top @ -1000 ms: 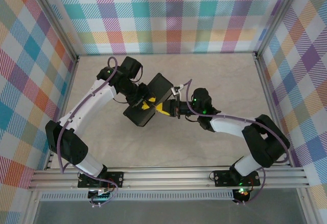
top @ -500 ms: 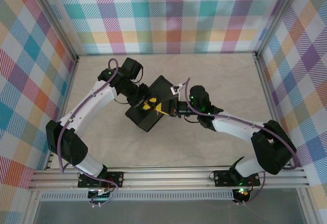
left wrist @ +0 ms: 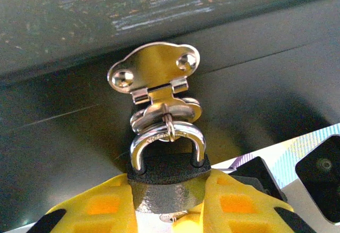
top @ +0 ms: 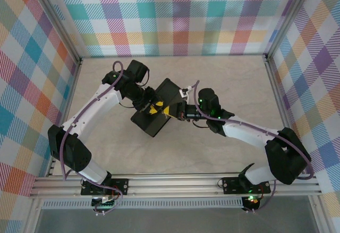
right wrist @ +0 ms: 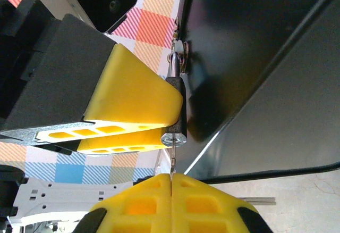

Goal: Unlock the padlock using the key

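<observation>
Left wrist view: padlock [left wrist: 169,182] hangs at 6 o'clock under the hasp [left wrist: 159,73] of the box [left wrist: 265,94], w/ left gripper [left wrist: 170,209] nearly closed, pinching its body. The right gripper [right wrist: 171,184] is fully closed on the key [right wrist: 172,164], tip at padlock's bottom, coming from 6 o'clock. The shackle [left wrist: 139,148] is not yet out, so turn & pull remain, I think.

box [top: 151,124] mid table [top: 239,78], left gripper [left wrist: 167,205] and right gripper [right wrist: 171,182] packed tight round the padlock [left wrist: 164,177], no room there, far edge and far right corner wide open
</observation>
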Motion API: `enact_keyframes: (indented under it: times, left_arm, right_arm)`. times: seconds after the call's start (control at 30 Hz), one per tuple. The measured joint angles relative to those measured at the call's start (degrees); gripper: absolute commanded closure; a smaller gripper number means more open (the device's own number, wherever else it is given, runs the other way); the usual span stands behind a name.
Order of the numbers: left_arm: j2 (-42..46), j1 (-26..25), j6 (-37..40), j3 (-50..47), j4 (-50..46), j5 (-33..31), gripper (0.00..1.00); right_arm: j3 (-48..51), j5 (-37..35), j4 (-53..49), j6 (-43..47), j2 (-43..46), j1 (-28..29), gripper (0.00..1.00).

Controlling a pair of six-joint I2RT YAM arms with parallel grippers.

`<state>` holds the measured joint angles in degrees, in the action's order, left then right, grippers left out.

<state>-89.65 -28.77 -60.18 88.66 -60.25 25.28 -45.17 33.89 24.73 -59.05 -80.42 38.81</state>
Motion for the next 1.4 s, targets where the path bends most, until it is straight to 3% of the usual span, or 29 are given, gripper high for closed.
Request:
enact_keyframes:
  times: [0.3, 0.57, 0.77, 0.93, 1.13, 1.4]
  left_arm:
    - [0.0, 0.2, 0.0, 0.0, -0.2, -1.2, 1.00]
    - [1.2, 0.8, -2.4, -2.7, 3.1, -1.4, 1.00]
    - [1.3, 0.9, -2.6, -2.6, 3.2, -1.5, 1.00]
    - [1.3, 1.2, -2.1, -2.6, 2.6, -0.2, 1.00]
    - [1.3, 1.4, -1.9, -2.8, 1.2, 0.0, 1.00]
    - [1.3, 1.4, -1.9, -2.9, 0.4, 0.6, 1.00]
  right_arm:
    - [-1.9, 1.4, 1.0, 0.0, -3.0, 0.7, 1.00]
    - [-2.1, 0.6, 6.2, -3.8, -6.0, 0.8, 0.94]
    - [-2.1, 0.3, 6.5, -4.8, -5.9, 0.7, 0.81]
    - [-0.5, -0.5, 2.5, -1.9, -0.8, -1.2, 0.75]
    - [-0.9, -1.7, -11.0, 12.2, 8.2, -4.7, 0.72]
    - [-3.1, -8.8, -21.1, 43.1, 12.3, 0.2, 0.65]
